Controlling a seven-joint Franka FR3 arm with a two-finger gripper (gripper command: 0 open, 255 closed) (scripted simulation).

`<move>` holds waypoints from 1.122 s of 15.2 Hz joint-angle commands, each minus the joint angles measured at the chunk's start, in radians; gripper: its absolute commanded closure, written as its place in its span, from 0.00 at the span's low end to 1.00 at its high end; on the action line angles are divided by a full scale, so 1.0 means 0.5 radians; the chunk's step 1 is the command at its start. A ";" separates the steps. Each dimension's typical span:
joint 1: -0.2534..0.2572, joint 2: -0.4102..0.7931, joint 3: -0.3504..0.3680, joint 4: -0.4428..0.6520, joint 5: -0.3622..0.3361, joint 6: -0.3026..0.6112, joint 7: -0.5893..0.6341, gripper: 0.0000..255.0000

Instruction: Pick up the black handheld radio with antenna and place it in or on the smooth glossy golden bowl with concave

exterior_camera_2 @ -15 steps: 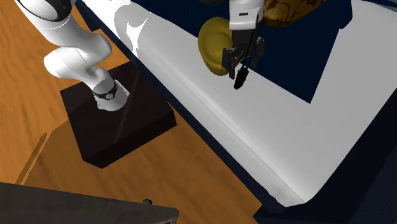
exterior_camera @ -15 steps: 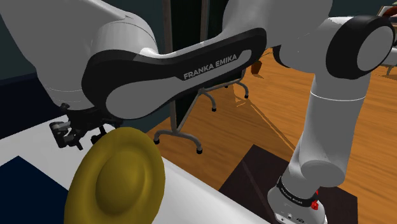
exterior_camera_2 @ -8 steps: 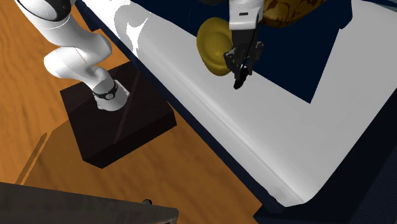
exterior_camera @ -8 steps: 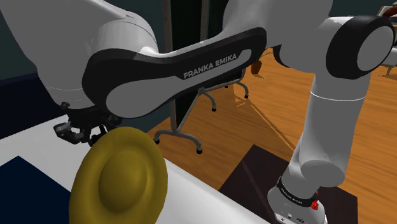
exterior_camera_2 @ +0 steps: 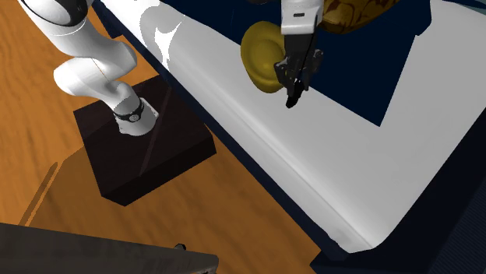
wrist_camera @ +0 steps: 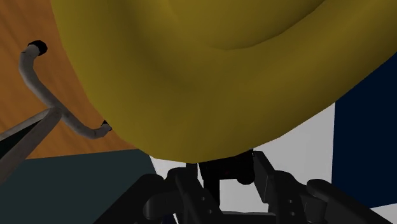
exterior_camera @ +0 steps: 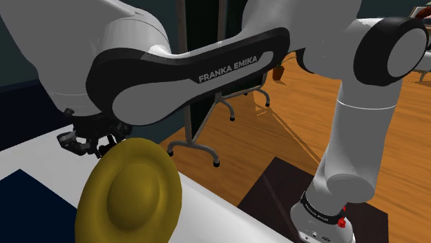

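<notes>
One black radio (exterior_camera_2: 292, 99) | clasped between nearly closed jaws | just beside golden bowl (exterior_camera_2: 260, 50) | above white surface (exterior_camera_2: 350, 156)

Black gripper (exterior_camera_2: 297, 80) pointing down over the white worktop (exterior_camera_2: 311, 159), fingers clamped on a small black radio (exterior_camera_2: 291, 100). Just beside it and partly behind, a golden bowl (exterior_camera_2: 259, 53); well apart, the dark stand (exterior_camera_2: 148, 156) on wood floor (exterior_camera_2: 39, 117).

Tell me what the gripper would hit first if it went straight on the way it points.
Most likely the white surface below: in the wrist view the bowl's golden wall looms beside the gripper and the radio it clasps. Depth is unclear, so the bowl beside it could come first.
</notes>
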 commanded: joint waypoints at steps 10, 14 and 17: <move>0.059 0.036 0.014 0.319 0.001 -0.287 -0.079 1.00; 0.099 0.070 0.016 0.465 -0.020 -0.406 -0.102 1.00; 0.137 0.104 0.016 0.586 -0.044 -0.501 -0.119 1.00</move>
